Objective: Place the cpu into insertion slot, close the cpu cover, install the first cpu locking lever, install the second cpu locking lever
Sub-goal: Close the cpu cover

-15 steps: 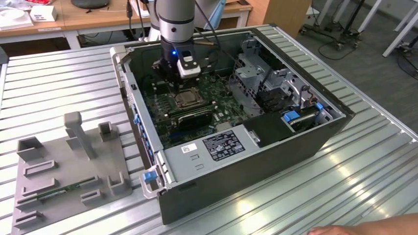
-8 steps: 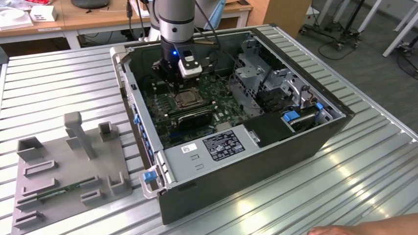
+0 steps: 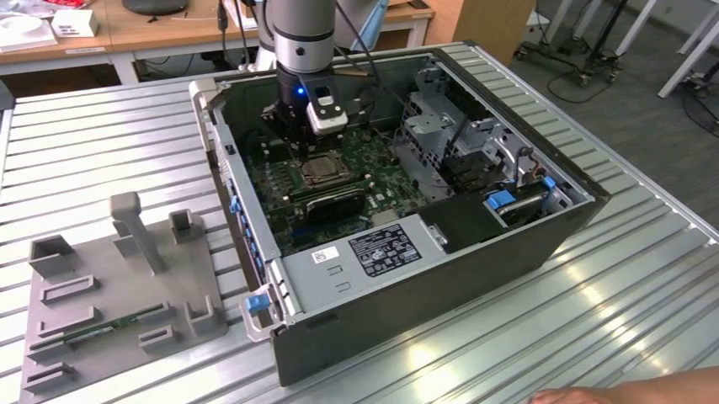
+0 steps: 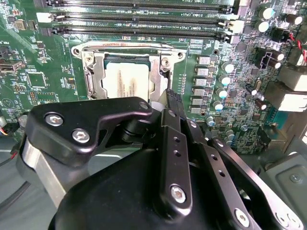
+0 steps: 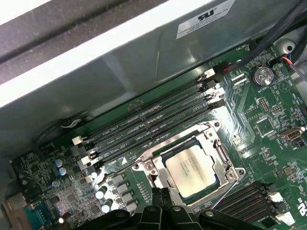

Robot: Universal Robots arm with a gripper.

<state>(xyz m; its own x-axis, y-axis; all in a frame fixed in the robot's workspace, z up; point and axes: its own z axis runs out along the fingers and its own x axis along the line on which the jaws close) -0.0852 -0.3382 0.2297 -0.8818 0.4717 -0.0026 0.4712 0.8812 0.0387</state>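
Seated in the insertion slot [image 4: 82, 51], just above centre in the exterior view: cpu [image 3: 322, 172], framed by the lowered cpu cover [image 5: 221, 155]. Close over the slot's edge, gripper [image 5: 160, 195], fingertips pinched together, gripping nothing.

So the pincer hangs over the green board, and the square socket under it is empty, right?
Not empty: in the first wrist view the cpu sits in the insertion slot. The pincer does hang over the green motherboard.

Grey arm [image 3: 303, 29], blue light [image 3: 298, 87], black screw-studded tool [image 4: 169, 103].
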